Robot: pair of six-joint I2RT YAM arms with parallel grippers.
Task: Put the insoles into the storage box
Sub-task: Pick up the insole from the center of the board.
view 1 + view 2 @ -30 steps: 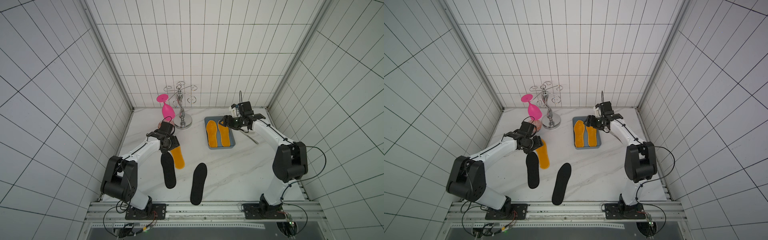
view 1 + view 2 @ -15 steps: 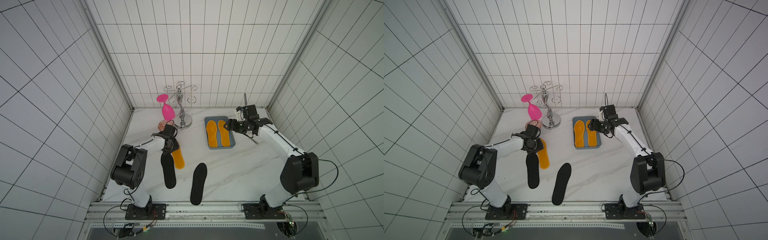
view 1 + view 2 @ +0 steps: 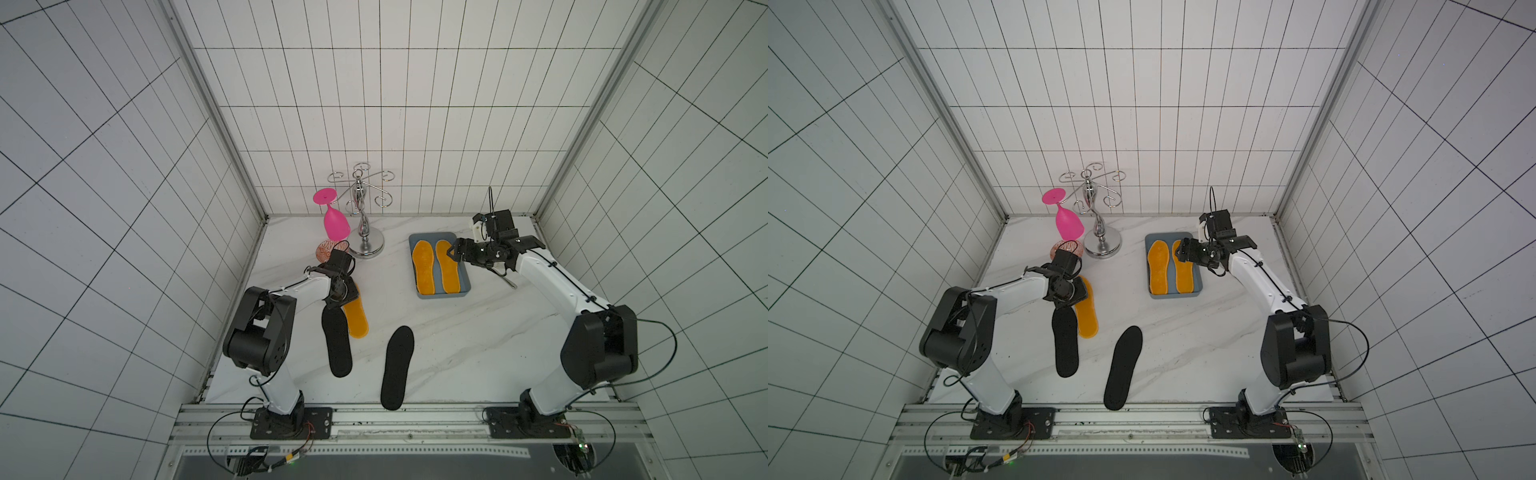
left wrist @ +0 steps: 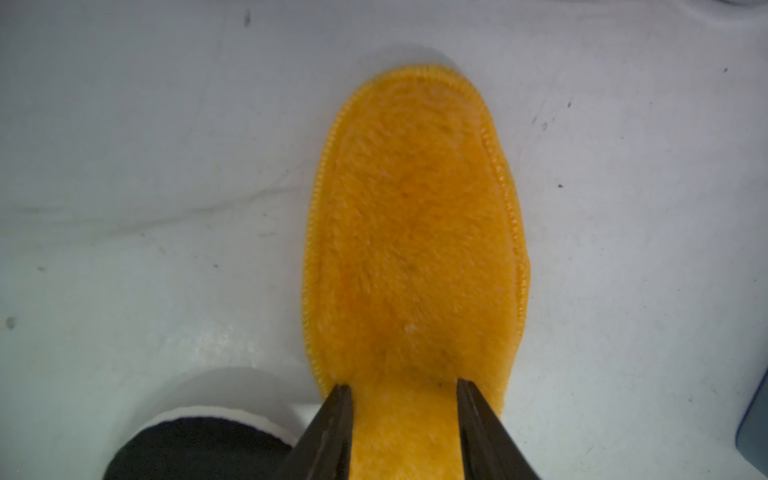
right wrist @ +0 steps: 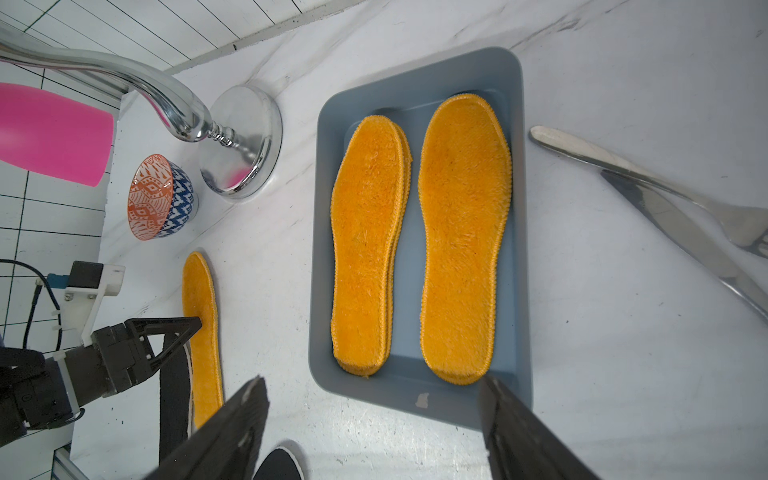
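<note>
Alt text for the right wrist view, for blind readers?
A shallow blue-grey plastic tray holds fuzzy orange insoles, one single beside a stack. The right gripper's open black fingers frame it; another orange insole lies outside on white marble.

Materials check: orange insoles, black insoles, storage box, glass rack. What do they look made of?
Orange insoles: plush fleece-like fabric, matte; fuzzy pile, stitched edge.
Black insoles: matte, probably foam or felt; texture too small to tell.
Storage box: moulded plastic, smooth satin blue-grey, rounded corners.
Glass rack: polished metal, likely chromed; mirror reflections on its base.
</note>
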